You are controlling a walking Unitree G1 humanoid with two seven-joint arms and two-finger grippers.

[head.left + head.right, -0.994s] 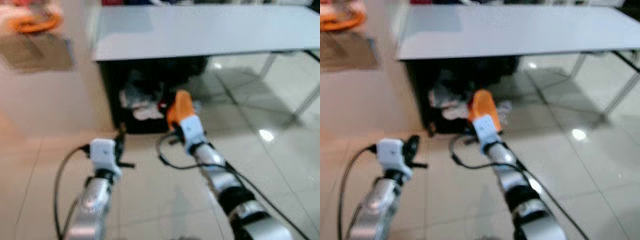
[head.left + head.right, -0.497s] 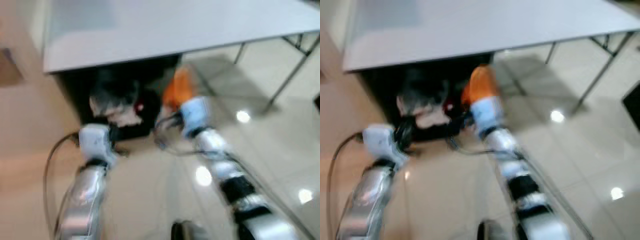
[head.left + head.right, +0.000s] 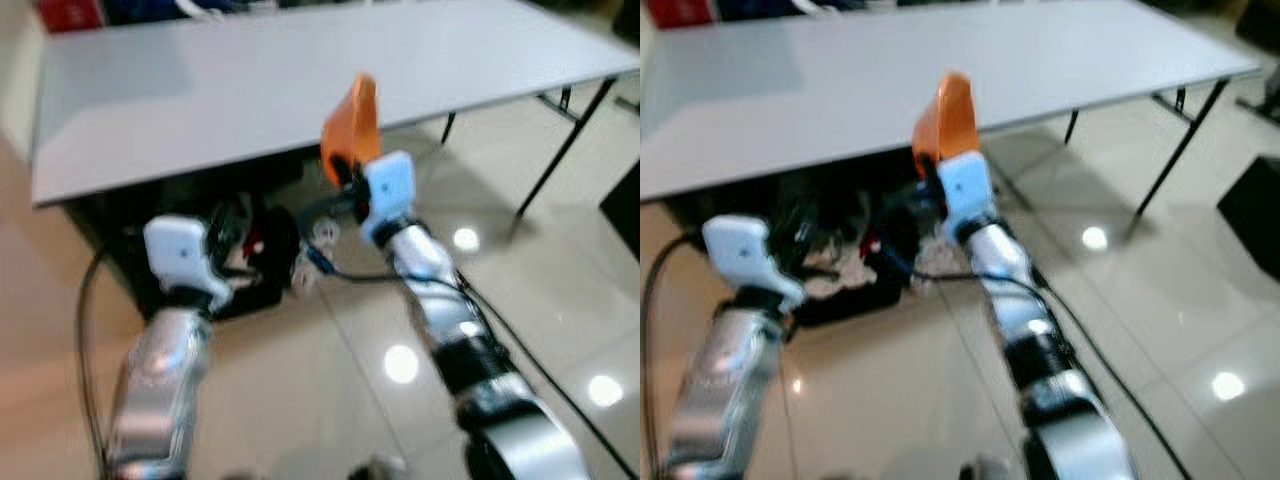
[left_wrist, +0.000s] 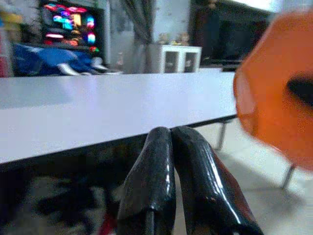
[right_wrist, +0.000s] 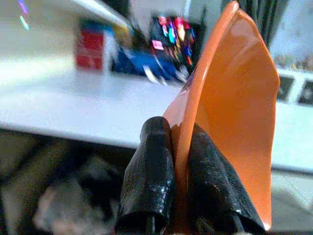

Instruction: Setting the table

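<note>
Table: long grey top, lying ahead of and above both arms, its near edge running across the head views. Bare where visible; red and blue items sit at its far edge, too blurred to name. Dark clutter lies on the floor beneath it.

Right arm: raised toward the table's near edge. Right gripper: fingers clamped on the rim of the plate, one finger on each face.

Plate: orange, held on edge, nearly upright, its top overlapping the table edge in the head views. Whether it is over the top or just short of it cannot be told. Judgement: the table lies straight ahead of the jaws, so the coming move likely calls for carrying the plate forward over the top and tipping it flat. The right arm is the nearer one, being the holder.

Left gripper: fingers pressed together, holding nothing, low and facing under the table edge.

Writing: none legible; the coloured far-edge items are blurred.
</note>
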